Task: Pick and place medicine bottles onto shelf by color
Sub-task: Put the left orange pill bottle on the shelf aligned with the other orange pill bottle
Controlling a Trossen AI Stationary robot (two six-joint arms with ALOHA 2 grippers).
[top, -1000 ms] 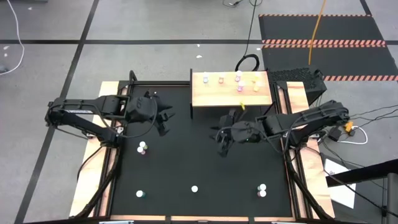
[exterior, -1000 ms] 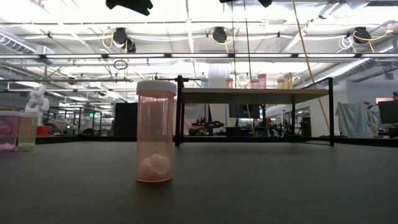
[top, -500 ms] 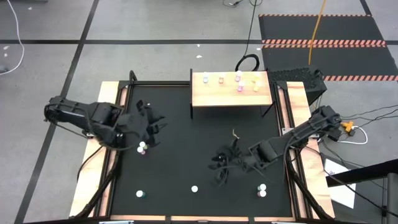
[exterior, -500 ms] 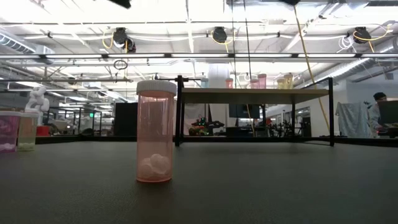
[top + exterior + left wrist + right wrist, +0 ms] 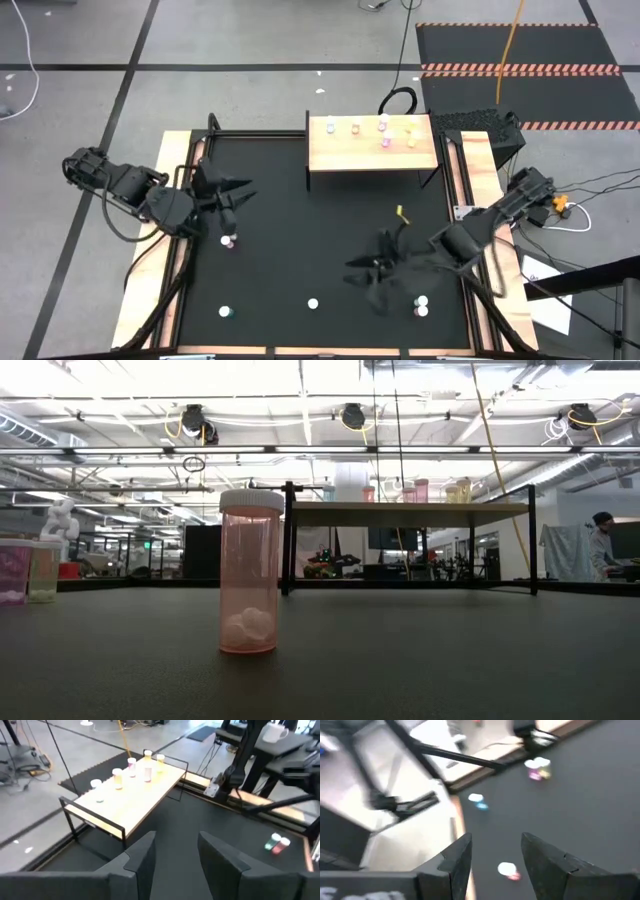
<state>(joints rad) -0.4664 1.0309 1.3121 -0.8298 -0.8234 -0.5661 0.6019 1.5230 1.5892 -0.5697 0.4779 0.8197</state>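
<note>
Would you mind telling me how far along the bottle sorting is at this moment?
About halfway: six bottles stand on the shelf. Nothing is in hand; the left gripper and right gripper are both open and empty. Five remain on the black table: a pair at left, a pair at right and two singles along the near edge.

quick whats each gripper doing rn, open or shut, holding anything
Left gripper: open, empty, at the table's left side, facing the shelf.
Right gripper: open, empty, over the table's front right.
</note>
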